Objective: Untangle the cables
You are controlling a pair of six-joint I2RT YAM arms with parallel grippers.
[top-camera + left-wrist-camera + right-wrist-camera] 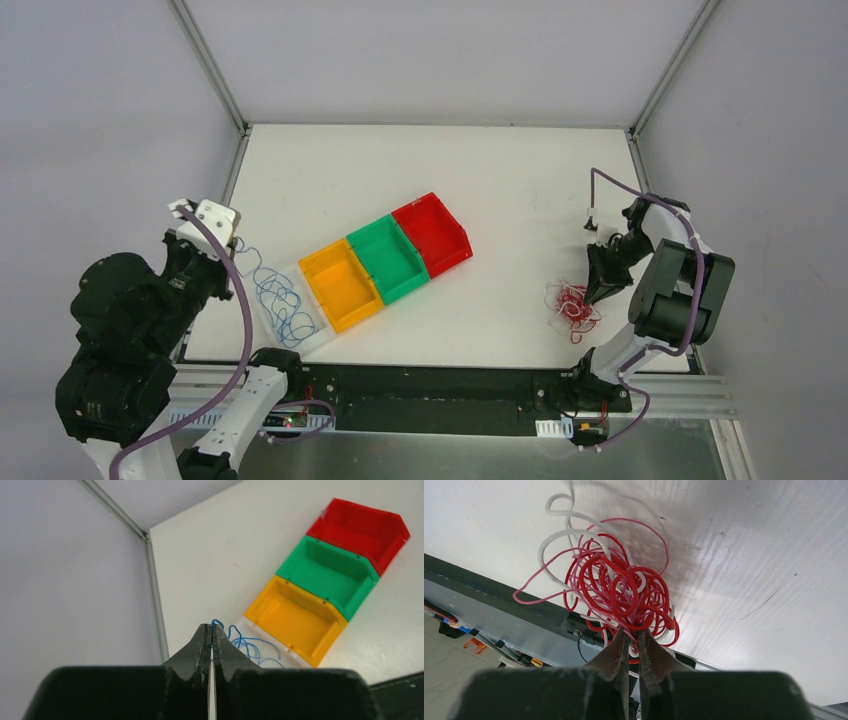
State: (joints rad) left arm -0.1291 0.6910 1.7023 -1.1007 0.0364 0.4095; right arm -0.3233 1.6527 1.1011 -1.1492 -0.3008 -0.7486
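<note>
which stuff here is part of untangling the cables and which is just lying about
Job:
blue cable, pinched by the left gripper, mostly in the clear bin
red and white tangle, pinched by the right gripper

Lying about:
yellow bin, green bin, red bin, all empty

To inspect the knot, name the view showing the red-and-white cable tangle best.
Right wrist: the red-and-white cable tangle fills the frame, loops distinct. The top view shows it small, by the right claw; left wrist misses it.
</note>
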